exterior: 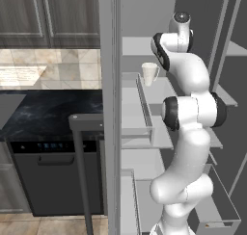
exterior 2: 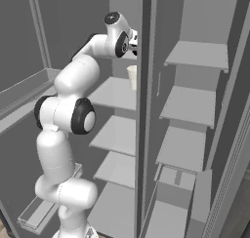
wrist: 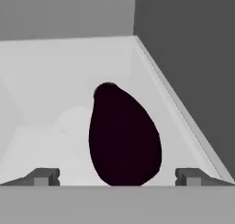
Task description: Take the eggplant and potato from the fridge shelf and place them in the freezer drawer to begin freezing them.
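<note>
**Open gripper pointing at the eggplant on the fridge shelf**

In the hand view, the eggplant (wrist: 124, 136) is lying on a pale grey fridge shelf (wrist: 55, 67), close to the back corner where the shelf is meeting a dark grey wall (wrist: 193, 48). It is looking almost black, fat at the near end and thin at the far end. The gripper (wrist: 117, 177) is spread wide open. Its two dark fingertips (wrist: 43, 176) are sitting far apart, one on each side of the eggplant's fat end, and they are not touching it. The eggplant is lying right between them.

In the left base view, the white arm (exterior: 190, 133) is reaching up high and bending into the open fridge. A white cup (exterior: 149, 73) is standing on a shelf just beside the arm's upper part. To the left, a dark counter (exterior: 48, 113) is sitting over a black dishwasher (exterior: 53, 176).

In the right base view, the white cup is peeking out behind the fridge's middle post (exterior 2: 145, 110).
</note>
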